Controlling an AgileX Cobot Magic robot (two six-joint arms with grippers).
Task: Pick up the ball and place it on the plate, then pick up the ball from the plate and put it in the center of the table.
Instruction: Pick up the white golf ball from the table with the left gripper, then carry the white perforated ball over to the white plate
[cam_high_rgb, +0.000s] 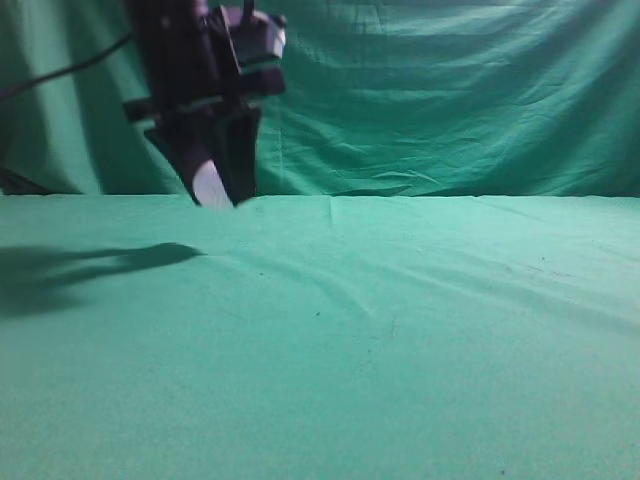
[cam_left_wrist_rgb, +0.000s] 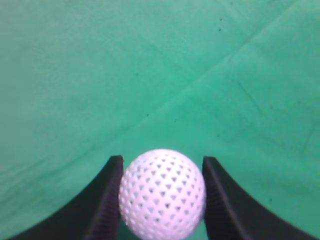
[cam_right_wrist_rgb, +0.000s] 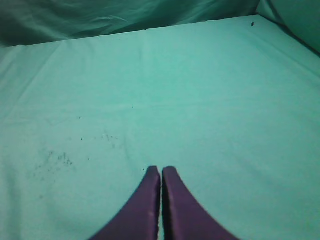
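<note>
The ball is white and perforated with small holes. My left gripper is shut on it, one black finger on each side, and holds it above the green cloth. In the exterior view the left gripper hangs at the upper left, above the far part of the table, and a white part of the ball shows between its fingers. My right gripper is shut and empty over bare cloth; it does not show in the exterior view. The plate is out of view.
A green cloth covers the table and a green backdrop hangs behind it. The left arm's shadow lies on the cloth at the left. The table's far edge shows in the right wrist view.
</note>
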